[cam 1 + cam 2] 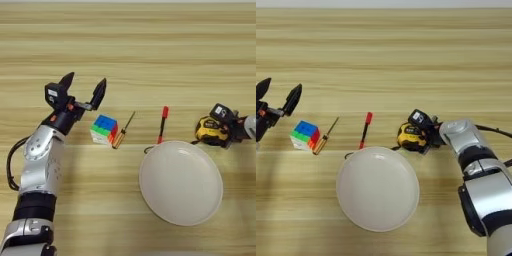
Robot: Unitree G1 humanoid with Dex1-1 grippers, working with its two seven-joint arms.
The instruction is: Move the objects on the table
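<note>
A small multicoloured cube (104, 129) rests on the wooden table (150, 45) left of centre. My left gripper (85, 80) hovers just behind and to the left of it, fingers spread wide open with nothing between them. To the right lies a yellow-and-black tape measure (407, 137), its strap trailing toward the plate. My right gripper (418, 132) reaches in from the right, and its black fingers close around the tape measure's right side.
A wooden-handled screwdriver (121, 132) lies slantwise right beside the cube. A red-capped black pen (162, 125) lies between the screwdriver and the tape measure. A round cream plate (180, 182) sits in front of them, near the tape measure.
</note>
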